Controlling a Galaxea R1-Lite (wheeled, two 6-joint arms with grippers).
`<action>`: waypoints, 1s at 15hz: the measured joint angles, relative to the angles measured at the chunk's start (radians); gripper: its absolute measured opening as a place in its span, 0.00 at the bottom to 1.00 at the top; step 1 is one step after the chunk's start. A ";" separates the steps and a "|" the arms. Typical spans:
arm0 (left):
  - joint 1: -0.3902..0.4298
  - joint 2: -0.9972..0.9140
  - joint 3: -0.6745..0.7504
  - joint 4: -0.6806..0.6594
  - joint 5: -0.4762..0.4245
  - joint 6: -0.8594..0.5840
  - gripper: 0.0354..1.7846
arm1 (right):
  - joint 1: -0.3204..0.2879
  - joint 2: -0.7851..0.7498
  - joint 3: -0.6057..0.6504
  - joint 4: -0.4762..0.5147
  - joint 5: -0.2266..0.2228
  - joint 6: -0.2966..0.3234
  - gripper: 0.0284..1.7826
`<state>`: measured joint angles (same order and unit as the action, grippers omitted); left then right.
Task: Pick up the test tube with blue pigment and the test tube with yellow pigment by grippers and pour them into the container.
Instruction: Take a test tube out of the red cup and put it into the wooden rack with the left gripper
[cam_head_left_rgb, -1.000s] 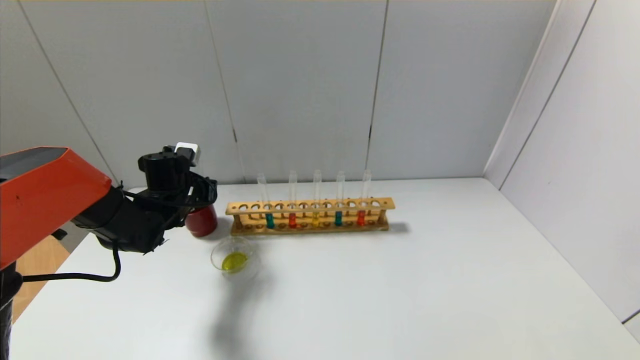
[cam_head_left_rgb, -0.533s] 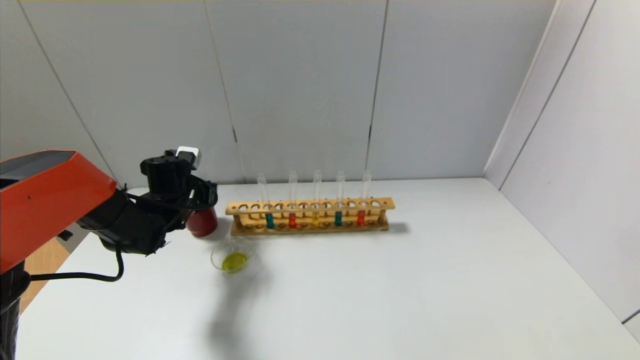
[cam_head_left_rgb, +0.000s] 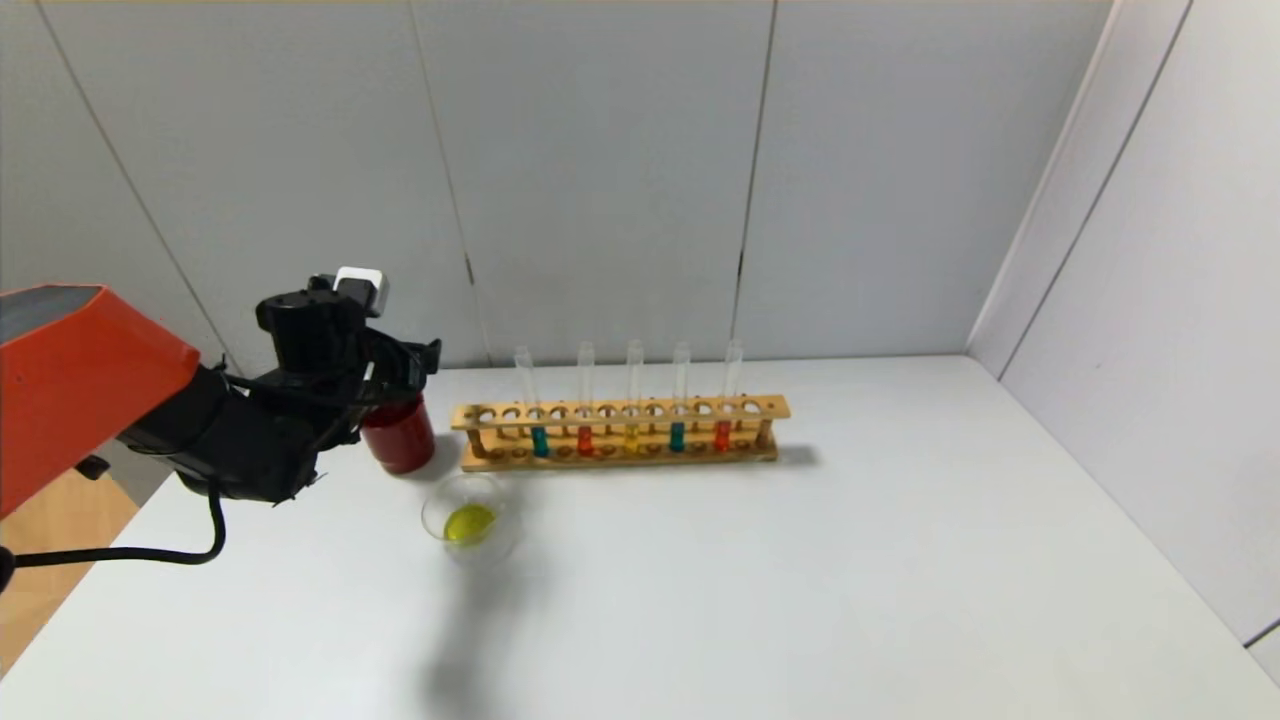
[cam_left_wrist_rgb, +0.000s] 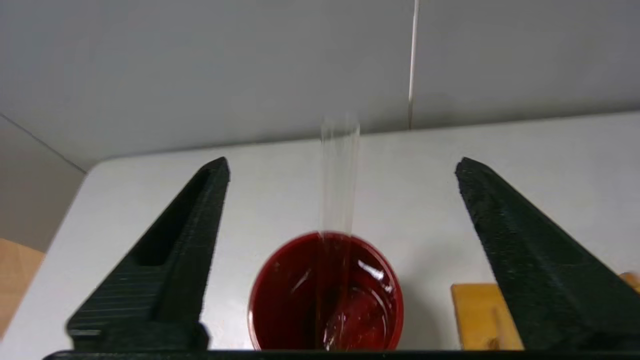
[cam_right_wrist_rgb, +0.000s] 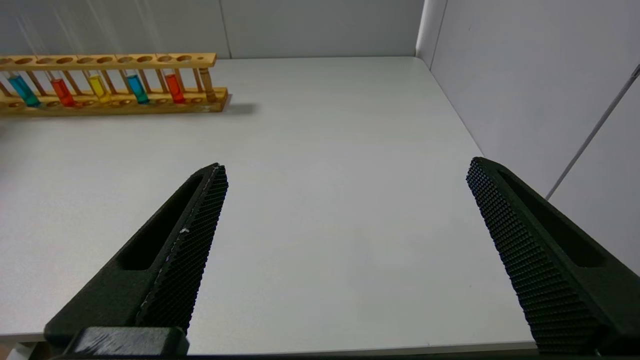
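The left gripper (cam_left_wrist_rgb: 342, 167) hangs above the dark red cup (cam_head_left_rgb: 400, 434), and in the head view its fingers are hidden behind its own black body, so only the left wrist view shows them: jaws spread wide, touching nothing. Between them a clear empty tube (cam_left_wrist_rgb: 339, 190) stands in the cup, faint and hard to make out against the wall; its lower end is lost in the red interior. The cup's near rim is cut off in that view, and a corner of the wooden rack (cam_head_left_rgb: 620, 432) pokes in beside one finger.

The right gripper (cam_right_wrist_rgb: 345, 167) does not appear in the head view at all; its own camera shows its jaws released and wide apart over bare table (cam_right_wrist_rgb: 325, 175), well away from the rack's right end.

Counted in the rack: five tubes. From the cup end they hold blue, red, yellow, blue, red. So there are two blue, two red and one yellow. The test tube with blue pigment (cam_head_left_rgb: 539, 440) is nearest the cup; its twin (cam_head_left_rgb: 677, 436) is fourth. The test tube with yellow pigment (cam_head_left_rgb: 631, 437) sits in the middle, its colour pale from the head.

One container (cam_head_left_rgb: 470, 518) rests in front of the rack's cup end, with a yellow pool inside.
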<state>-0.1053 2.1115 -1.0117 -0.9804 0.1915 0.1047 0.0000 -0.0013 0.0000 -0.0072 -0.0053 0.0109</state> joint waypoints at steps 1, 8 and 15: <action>-0.005 -0.043 0.006 0.001 0.000 0.004 0.96 | 0.000 0.000 0.000 0.000 0.000 0.000 0.98; -0.040 -0.416 0.123 0.238 -0.316 0.031 0.98 | 0.000 0.000 0.000 0.000 0.000 0.000 0.98; 0.020 -0.475 0.245 0.293 -0.846 0.036 0.98 | 0.000 0.000 0.000 0.000 0.000 0.000 0.98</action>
<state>-0.0851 1.6362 -0.7668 -0.6870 -0.6547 0.1404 0.0000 -0.0013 0.0000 -0.0072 -0.0051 0.0109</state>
